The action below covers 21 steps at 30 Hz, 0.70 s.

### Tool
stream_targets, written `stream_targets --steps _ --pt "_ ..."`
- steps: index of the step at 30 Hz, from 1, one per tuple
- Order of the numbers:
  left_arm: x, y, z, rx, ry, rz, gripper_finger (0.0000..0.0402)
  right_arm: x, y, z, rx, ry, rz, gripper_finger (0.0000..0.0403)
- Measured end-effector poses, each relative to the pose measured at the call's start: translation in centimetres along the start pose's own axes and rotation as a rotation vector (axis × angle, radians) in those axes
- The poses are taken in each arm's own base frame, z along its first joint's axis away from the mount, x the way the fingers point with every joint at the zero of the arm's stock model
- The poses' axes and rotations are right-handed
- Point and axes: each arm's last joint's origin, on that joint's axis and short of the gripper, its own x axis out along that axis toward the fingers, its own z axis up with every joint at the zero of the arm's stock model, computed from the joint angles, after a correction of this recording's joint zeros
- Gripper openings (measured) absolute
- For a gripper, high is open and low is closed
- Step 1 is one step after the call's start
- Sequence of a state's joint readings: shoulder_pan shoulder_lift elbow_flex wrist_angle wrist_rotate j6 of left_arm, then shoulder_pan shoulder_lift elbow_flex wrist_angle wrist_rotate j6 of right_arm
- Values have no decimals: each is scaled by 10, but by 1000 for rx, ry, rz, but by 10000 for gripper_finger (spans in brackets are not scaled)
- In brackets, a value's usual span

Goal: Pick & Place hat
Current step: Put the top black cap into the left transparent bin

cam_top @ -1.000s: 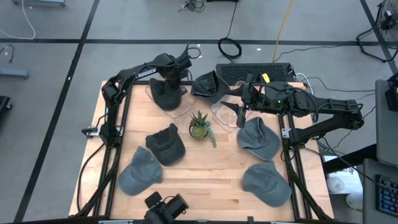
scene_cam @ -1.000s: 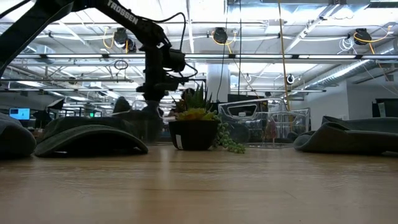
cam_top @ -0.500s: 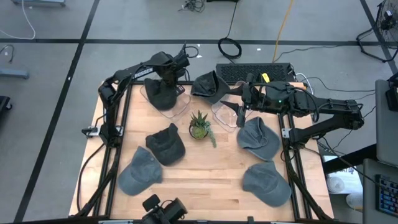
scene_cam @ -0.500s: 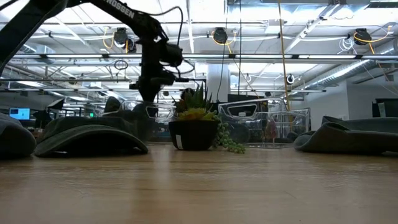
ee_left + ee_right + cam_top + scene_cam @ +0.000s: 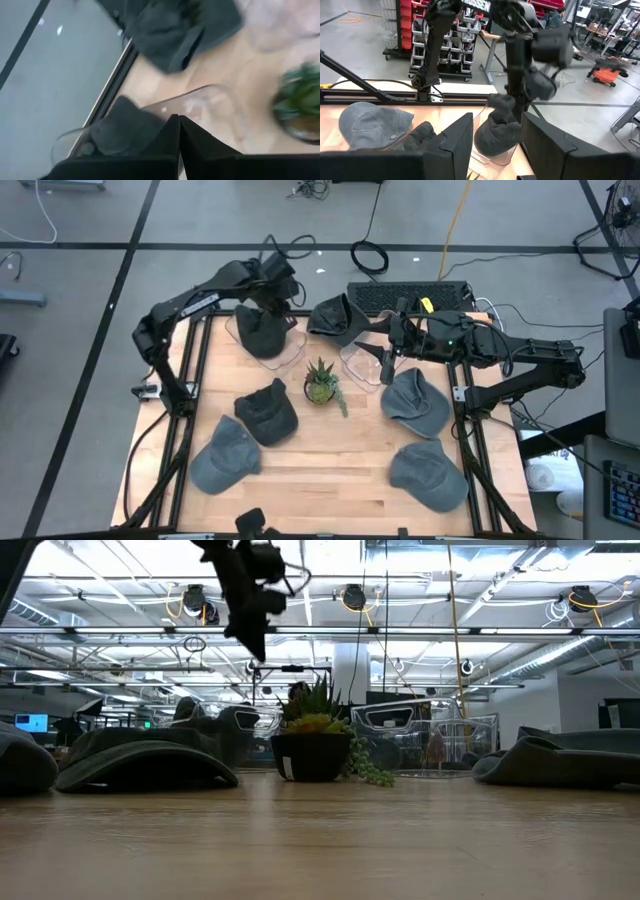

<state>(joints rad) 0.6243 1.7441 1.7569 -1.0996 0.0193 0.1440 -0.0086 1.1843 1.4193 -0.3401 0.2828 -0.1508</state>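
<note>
The left gripper (image 5: 272, 290) hangs above the far-left clear container (image 5: 290, 352), its fingers (image 5: 172, 135) pressed together with nothing between them. Below it, the dark hat (image 5: 262, 330) sits inside that container — in the left wrist view it lies in the clear tub directly under the closed tips. By the look of things the placing step for this hat is done and the arm is clear of it.

The right gripper (image 5: 388, 357) waits over the second clear container (image 5: 352, 358) near the middle of the table's far edge, its fingers (image 5: 454, 137) standing partly apart and empty.

Several hats are not yet binned: a dark one (image 5: 268, 410) and a grey one (image 5: 226, 454) on the left half, two grey ones (image 5: 414, 400) (image 5: 428, 475) on the right, another dark one (image 5: 338, 317) at the far edge. A small potted plant (image 5: 321, 384) stands in the middle.

The next move, as I judge it, calls for the left gripper to open, travel to the nearest loose hat — likely the dark one on the left half — and come down on its crown without brushing the plant
</note>
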Motion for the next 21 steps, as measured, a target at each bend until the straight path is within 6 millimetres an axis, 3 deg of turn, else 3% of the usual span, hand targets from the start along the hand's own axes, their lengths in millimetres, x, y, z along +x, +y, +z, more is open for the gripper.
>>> stream_targets --steps 10,21 --pt "-58 -25 0 25 -243 -123 3 0 0 0 7 1 -1 155" --pt "-101 -55 -3 61 -439 -205 2 0 0 0 29 1 -12 155"
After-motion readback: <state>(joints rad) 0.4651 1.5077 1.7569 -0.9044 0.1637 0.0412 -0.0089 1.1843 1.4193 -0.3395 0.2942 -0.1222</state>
